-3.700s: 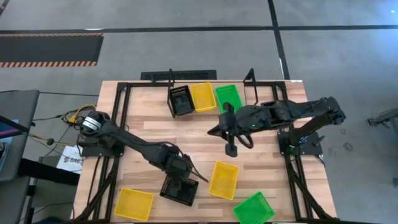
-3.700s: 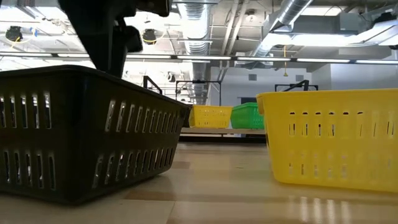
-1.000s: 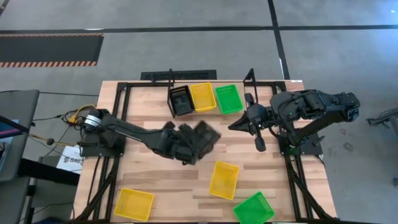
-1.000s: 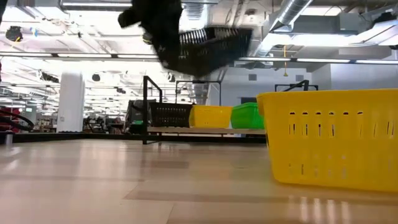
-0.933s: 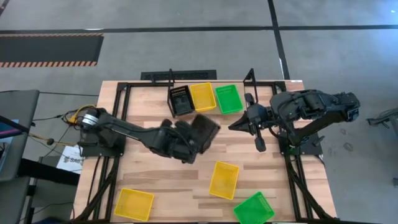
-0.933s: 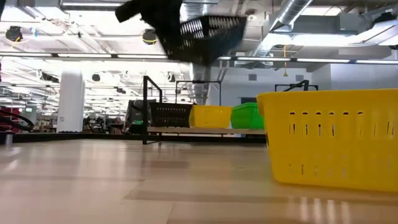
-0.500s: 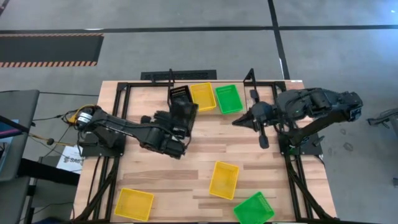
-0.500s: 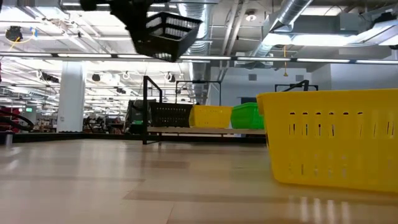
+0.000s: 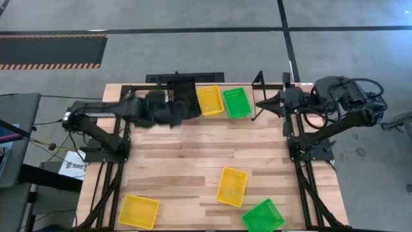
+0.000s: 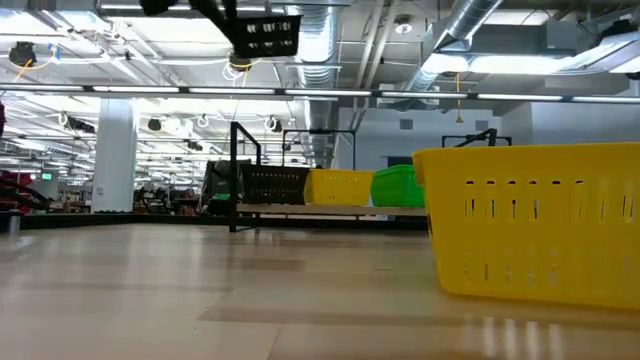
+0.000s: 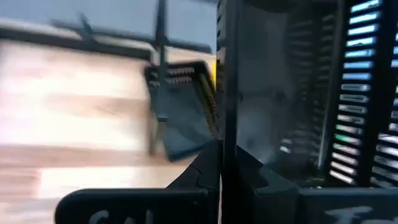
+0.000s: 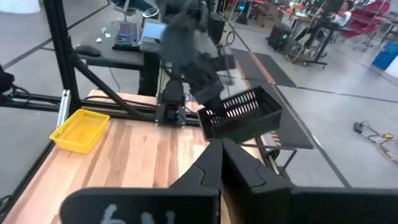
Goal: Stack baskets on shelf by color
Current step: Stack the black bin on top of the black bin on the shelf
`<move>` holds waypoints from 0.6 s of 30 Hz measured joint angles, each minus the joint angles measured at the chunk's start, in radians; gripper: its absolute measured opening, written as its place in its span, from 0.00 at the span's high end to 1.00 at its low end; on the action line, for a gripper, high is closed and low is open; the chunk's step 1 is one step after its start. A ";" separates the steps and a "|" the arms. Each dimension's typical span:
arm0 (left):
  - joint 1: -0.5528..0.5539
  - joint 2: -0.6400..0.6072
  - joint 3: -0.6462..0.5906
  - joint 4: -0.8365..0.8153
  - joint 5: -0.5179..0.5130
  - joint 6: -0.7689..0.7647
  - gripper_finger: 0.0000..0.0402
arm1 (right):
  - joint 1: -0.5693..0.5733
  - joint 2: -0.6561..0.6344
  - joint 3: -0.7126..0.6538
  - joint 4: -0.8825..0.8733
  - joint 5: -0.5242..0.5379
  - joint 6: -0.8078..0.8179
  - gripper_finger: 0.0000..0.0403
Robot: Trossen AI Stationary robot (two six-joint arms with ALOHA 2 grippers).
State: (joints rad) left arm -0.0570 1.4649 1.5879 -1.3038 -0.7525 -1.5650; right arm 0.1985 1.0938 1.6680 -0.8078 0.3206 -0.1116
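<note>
Yellow basket (image 10: 530,225), nearest the low camera, is sitting on the wooden bench (image 9: 193,161); the high view is showing it mid-bench at the near side, with a second yellow one (image 9: 139,211) at the near left corner and a green one (image 9: 262,216) at the near right, all three still waiting to be shelved.

Black basket (image 10: 265,36) is hanging high in the low view, carried by the left gripper (image 9: 172,111), whose jaws are pinched tight on its wall; the left wrist view is showing that slatted wall pressed against them.

Shelf (image 9: 187,78) is standing along the far edge, holding a black basket (image 11: 180,115), a yellow one (image 9: 210,100) and a green one (image 9: 236,102) abreast, left to right.

Key relation: the carried basket is hovering over the shelf's left end, about above the black basket already there, so the drop looks to be straight down; whether the long axes match cannot be told.

Right gripper (image 9: 265,103) is waiting at the shelf's right end, jaws nearly closed and empty; the left arm is plainly the nearer one.
</note>
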 joint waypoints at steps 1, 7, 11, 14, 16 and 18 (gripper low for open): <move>0.035 -0.008 0.000 0.060 0.048 0.051 1.00 | -0.005 -0.004 0.000 0.001 0.000 -0.003 0.94; 0.138 0.017 0.002 0.488 0.245 0.395 1.00 | -0.026 -0.008 0.000 -0.001 0.000 -0.005 0.94; 0.163 0.067 0.001 0.445 0.267 0.367 1.00 | -0.030 -0.008 0.000 -0.026 0.000 -0.004 0.94; 0.188 0.116 0.001 0.354 0.312 0.308 1.00 | -0.030 -0.008 0.000 -0.052 -0.001 -0.002 0.94; 0.199 0.155 -0.001 0.297 0.335 0.286 1.00 | -0.030 -0.008 0.000 -0.056 -0.001 -0.002 0.94; 0.206 0.187 -0.001 0.267 0.349 0.269 1.00 | -0.030 -0.007 0.000 -0.057 -0.001 -0.001 0.94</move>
State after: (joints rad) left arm 0.1491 1.6519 1.5871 -1.0369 -0.4040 -1.2962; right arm 0.1684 1.0872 1.6684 -0.8652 0.3199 -0.1131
